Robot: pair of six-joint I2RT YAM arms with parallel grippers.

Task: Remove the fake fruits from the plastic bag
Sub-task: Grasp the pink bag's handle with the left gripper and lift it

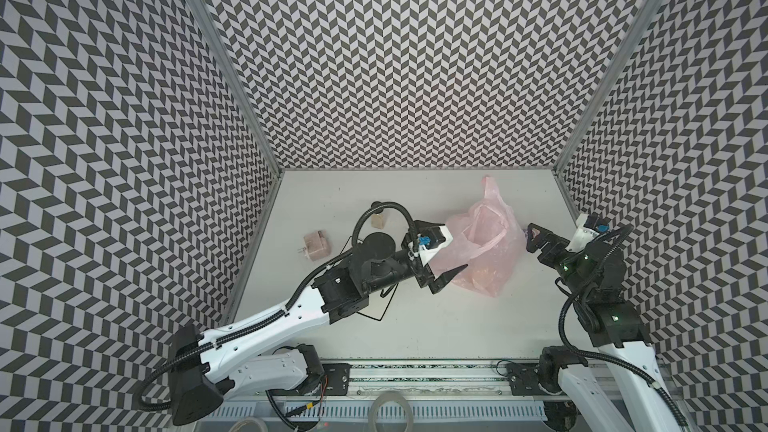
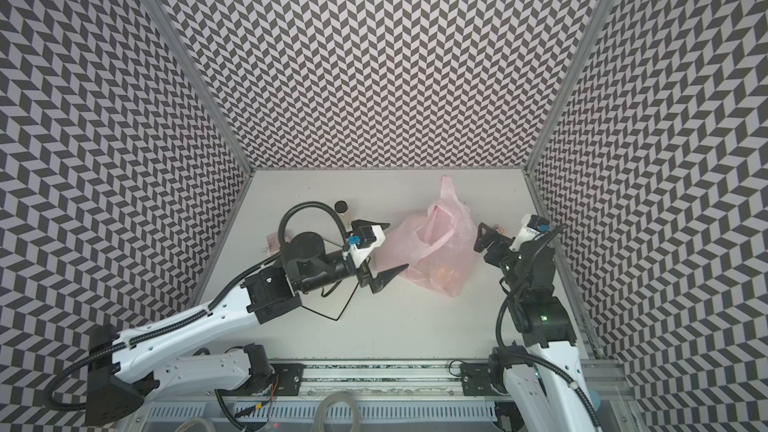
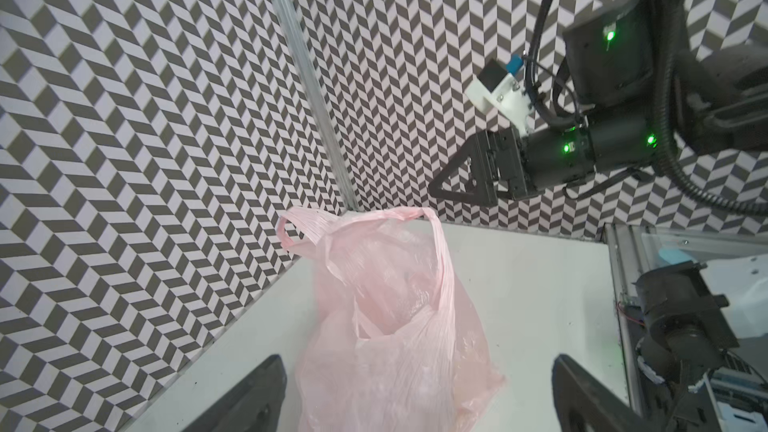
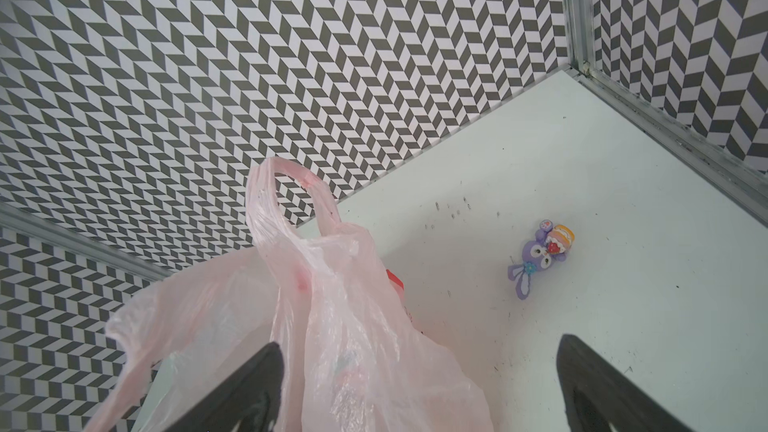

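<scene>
Step in hand: we judged this to be the approach to the plastic bag [image 1: 486, 251]; no fake fruits [image 2: 441, 273] lay outside it on the desk [image 1: 415, 317] in any view.
Procedure: we would have had one end effector pinch a single layer of film at the rim or a loop handle and hold the mouth wide; the other would then enter from above; a slow closing seemed essential, since the thin film looked apt to slip.
Caution: a pinch through both walls would shut the mouth.
Left end effector [image 1: 456, 248]: jaws spread wide; nothing held.
Right end effector [image 1: 534, 238]: jaws spread wide; nothing held.
Bag location: it sat slumped toward the back right of the desk in both top views, between the two end effectors; one handle stood up toward the back wall, the other drooped across the open mouth.
Fruit location: only faint orange shapes showed through the film low in the bag; we could not count them.
Bag to left end effector: the bag's near side lay between the spread fingers [image 3: 262, 396] in the left wrist view; whether the lower fingertip [image 1: 457, 272] touched the film we could not tell.
Bag to right end effector: just beside the opposite flank; one finger [image 4: 253, 388] overlapped the film in the right wrist view.
</scene>
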